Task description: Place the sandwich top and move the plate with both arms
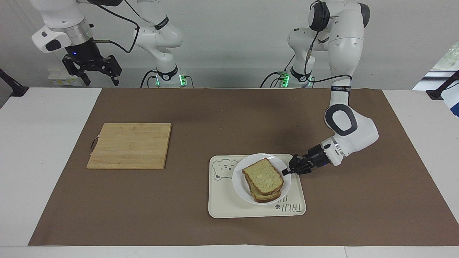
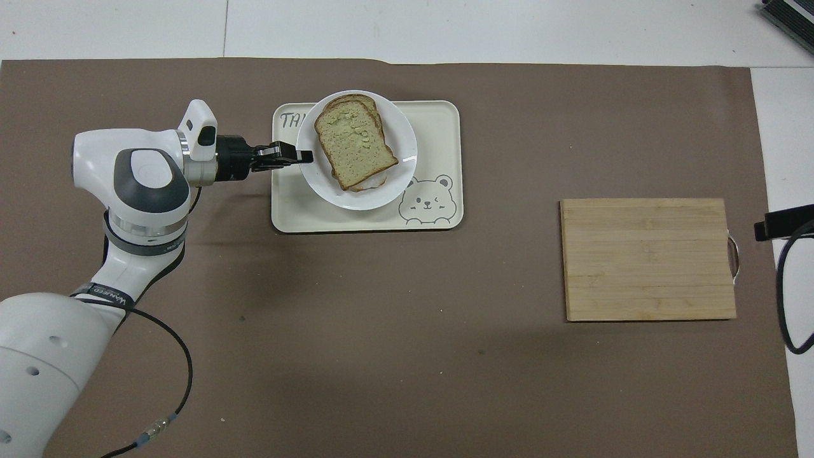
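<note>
Pale speckled bread slice (image 1: 264,176) (image 2: 354,144) with brown crust, flat on top of a stacked sandwich (image 1: 264,193), slightly askew over the lower slice. Sits on a small round white plate (image 1: 239,182) (image 2: 318,184), lower centre of the facing view and upper centre of the overhead view. Plate over a cream rectangular tray (image 1: 229,206) (image 2: 356,219) with a bear drawing at one corner and grey lettering partly covered by the plate; cannot tell whether resting on the tray or held just above it.

Left pincer (image 1: 287,171) (image 2: 304,154) reaching in low and sideways, clenched on the plate's rim at the edge toward the left arm's end of the counter, fingers narrowly closed around it. Right pincer (image 1: 97,73) raised at the upper left of the facing view, clear of the counter, fingers spread and empty, arm waiting.

Wooden cutting board (image 1: 129,145) (image 2: 648,258) bare on the brown mat (image 1: 222,107) (image 2: 407,381), well apart from the tray, at left centre of the facing view.
</note>
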Controlling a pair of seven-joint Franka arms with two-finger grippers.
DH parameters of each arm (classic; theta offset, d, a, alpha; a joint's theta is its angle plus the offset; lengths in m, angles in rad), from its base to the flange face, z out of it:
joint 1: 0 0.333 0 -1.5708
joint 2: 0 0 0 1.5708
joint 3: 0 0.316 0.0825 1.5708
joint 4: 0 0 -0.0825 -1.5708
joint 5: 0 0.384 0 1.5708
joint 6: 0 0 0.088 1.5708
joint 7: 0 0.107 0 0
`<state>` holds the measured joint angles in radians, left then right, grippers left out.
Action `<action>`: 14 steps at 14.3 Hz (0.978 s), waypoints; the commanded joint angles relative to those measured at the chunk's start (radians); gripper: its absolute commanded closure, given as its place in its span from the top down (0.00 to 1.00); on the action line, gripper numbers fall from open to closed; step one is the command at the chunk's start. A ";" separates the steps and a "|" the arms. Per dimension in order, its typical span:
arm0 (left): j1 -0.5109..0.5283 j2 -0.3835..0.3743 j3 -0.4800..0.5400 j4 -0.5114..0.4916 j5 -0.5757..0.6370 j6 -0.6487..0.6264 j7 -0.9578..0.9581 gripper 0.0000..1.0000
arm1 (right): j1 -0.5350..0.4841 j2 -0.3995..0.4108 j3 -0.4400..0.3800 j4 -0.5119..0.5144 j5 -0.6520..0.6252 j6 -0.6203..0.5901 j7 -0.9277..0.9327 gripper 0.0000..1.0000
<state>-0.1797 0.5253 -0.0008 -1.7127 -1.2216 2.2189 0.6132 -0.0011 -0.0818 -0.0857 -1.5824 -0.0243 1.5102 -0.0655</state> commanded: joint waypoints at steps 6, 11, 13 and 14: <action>0.011 0.009 -0.004 0.030 0.117 0.010 -0.069 0.75 | 0.000 -0.007 0.012 0.001 -0.002 0.007 -0.013 1.00; 0.020 -0.082 0.067 0.019 0.365 0.018 -0.076 1.00 | -0.002 -0.007 0.012 0.001 -0.002 0.007 -0.013 1.00; 0.026 -0.140 0.090 0.016 0.512 -0.005 -0.078 1.00 | 0.000 -0.007 0.012 0.001 -0.002 0.007 -0.013 1.00; 0.025 -0.169 0.120 0.016 0.587 -0.042 -0.081 1.00 | -0.002 -0.007 0.012 0.001 -0.002 0.007 -0.013 1.00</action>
<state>-0.1602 0.4313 0.0857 -1.6737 -0.7564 2.2328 0.5477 0.0031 -0.0824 -0.0777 -1.5807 -0.0243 1.5104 -0.0655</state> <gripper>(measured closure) 0.000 0.000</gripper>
